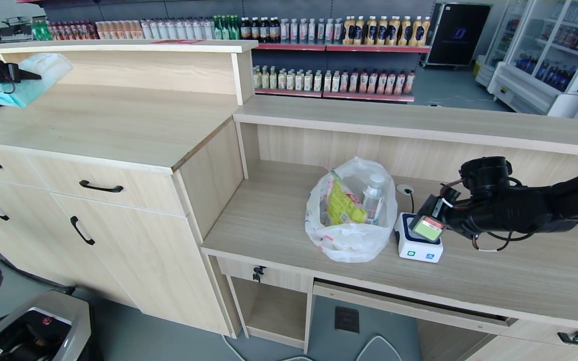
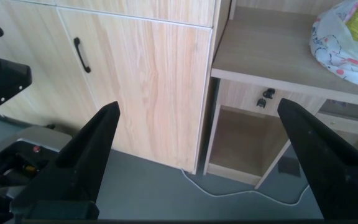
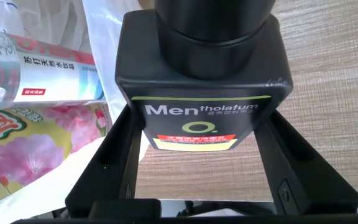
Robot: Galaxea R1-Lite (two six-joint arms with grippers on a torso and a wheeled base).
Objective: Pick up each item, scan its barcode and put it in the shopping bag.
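Observation:
My right gripper (image 1: 432, 220) is shut on a black tube with a green label (image 1: 428, 228), holding it just above the white barcode scanner (image 1: 418, 248) on the lower counter. In the right wrist view the fingers (image 3: 114, 155) press both sides of the black tube (image 3: 201, 93), with the wooden counter top beneath it. To the scanner's left stands the white shopping bag (image 1: 351, 240), holding a yellow snack packet (image 1: 341, 205) and a clear water bottle (image 1: 373, 198). My left gripper (image 2: 197, 162) hangs open and empty, facing the cabinet doors (image 2: 148, 81).
A taller counter (image 1: 98, 130) with drawers rises to the left, a teal tissue pack (image 1: 30, 77) at its far end. The lower counter (image 1: 520, 281) has bare room right of the scanner. A cable (image 1: 411, 200) runs behind the scanner. Drink shelves stand behind.

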